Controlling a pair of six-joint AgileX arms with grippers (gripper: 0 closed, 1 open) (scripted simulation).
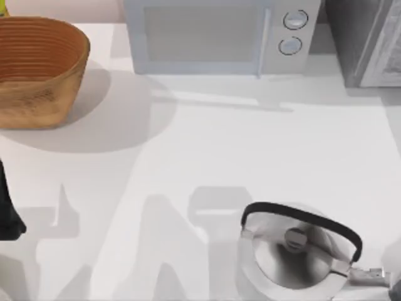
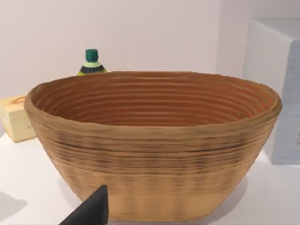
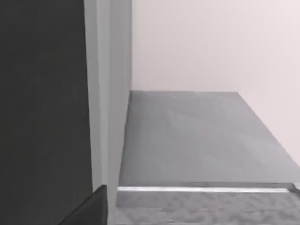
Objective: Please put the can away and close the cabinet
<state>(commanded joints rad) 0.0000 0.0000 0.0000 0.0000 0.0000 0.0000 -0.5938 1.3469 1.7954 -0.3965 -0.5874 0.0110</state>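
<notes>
White table (image 1: 207, 144): wicker basket (image 1: 37, 69) far left, microwave (image 1: 219, 34) rear, kettle (image 1: 294, 251) front right. Hand states: both empty.

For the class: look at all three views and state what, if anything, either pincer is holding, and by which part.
Neither pincer is holding anything. The left arm sits at the table's left edge, facing the basket. The right wrist view faces the flat grey top of a cabinet. No can appears.
</notes>
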